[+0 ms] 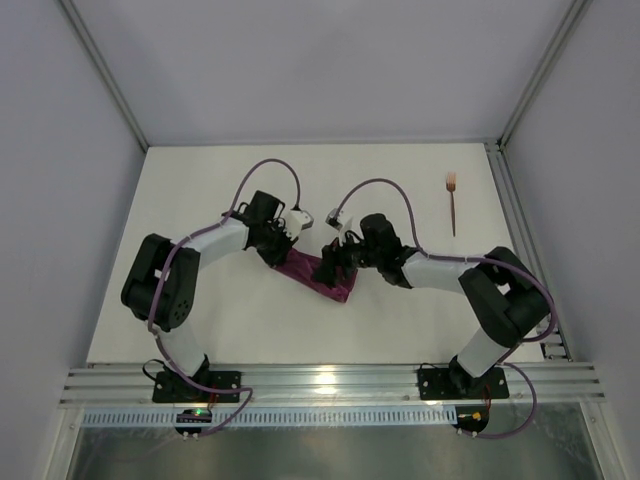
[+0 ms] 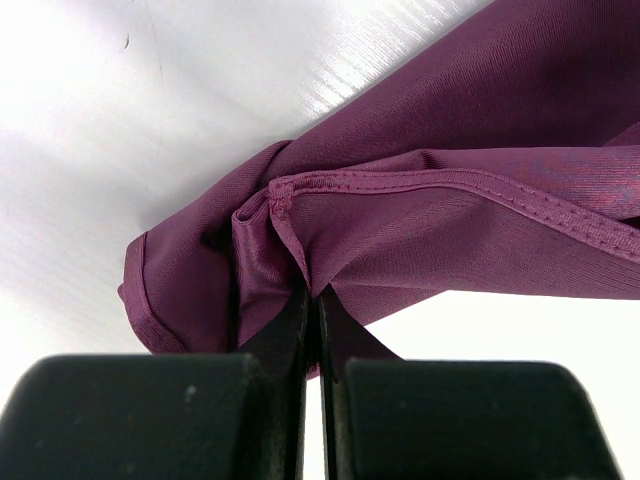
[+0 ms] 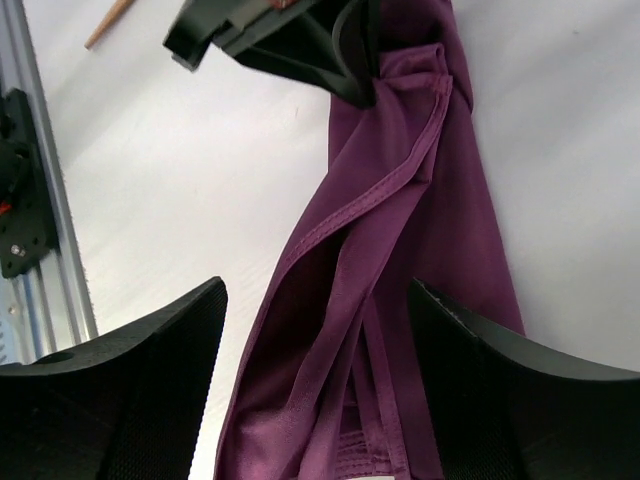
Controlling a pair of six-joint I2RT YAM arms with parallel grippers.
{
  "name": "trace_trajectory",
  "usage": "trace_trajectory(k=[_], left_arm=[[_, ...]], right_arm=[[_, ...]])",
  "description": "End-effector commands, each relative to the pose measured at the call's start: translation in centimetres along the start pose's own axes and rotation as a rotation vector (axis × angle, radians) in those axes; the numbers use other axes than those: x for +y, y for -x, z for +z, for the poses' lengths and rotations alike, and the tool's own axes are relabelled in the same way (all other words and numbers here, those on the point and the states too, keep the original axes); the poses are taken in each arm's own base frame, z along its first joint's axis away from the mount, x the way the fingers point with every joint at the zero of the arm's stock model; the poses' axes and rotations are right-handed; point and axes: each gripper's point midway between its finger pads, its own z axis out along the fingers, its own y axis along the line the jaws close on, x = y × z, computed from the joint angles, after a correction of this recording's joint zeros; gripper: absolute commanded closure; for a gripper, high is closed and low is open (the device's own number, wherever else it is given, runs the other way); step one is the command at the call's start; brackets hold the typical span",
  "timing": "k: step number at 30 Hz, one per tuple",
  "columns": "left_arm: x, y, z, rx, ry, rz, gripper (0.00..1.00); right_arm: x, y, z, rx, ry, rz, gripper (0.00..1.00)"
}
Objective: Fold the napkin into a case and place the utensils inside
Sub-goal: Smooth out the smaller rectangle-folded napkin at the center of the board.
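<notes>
At the left we see the left arm's fingers [image 2: 288, 328] pressed together on a hemmed corner of the maroon-purple soft cloth napkin [image 2: 460, 140], pinching its bunched edge over the white worktop [image 2: 120, 150]. From that corner the napkin lies as a narrow folded strip running diagonally across the middle of the worktop towards the near right, its layers loose and its stitched hem showing. Over its other end we find the right arm's fingers [image 3: 140, 400] spread wide, one on either side of the strip, gripping nothing. Well apart, at the far right, a slim copper-coloured metal fork [image 1: 453, 205] lies on the worktop, tines pointing away from the arms.
</notes>
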Motion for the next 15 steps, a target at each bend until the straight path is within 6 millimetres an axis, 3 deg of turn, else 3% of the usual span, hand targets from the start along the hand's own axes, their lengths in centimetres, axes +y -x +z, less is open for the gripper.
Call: trace_trajectory(k=[1, 5, 8, 9, 13, 15], left_arm=[[0.3, 0.7, -0.1, -0.008, -0.004, -0.011, 0.99], [0.3, 0.8, -0.2, -0.008, -0.002, -0.011, 0.99], [0.3, 0.7, -0.1, -0.002, -0.005, -0.011, 0.99], [0.3, 0.6, 0.0, 0.0, -0.006, -0.013, 0.99], [0.4, 0.7, -0.2, 0.0, 0.002, -0.008, 0.99], [0.6, 0.5, -0.2, 0.005, 0.014, -0.002, 0.99]], right_arm=[[-0.2, -1.6, 0.5, 0.07, -0.045, -0.054, 0.23], [-0.8, -3.0, 0.7, 0.132, -0.067, -0.05, 0.24], [-1.0, -2.6, 0.8, 0.132, -0.082, -0.052, 0.41], [-1.3, -2.5, 0.7, 0.134, -0.096, -0.053, 0.57], [-2.7, -2.4, 0.4, 0.135, -0.142, -0.001, 0.86], [-3.4, -2.4, 0.3, 0.134, -0.168, 0.03, 0.87]])
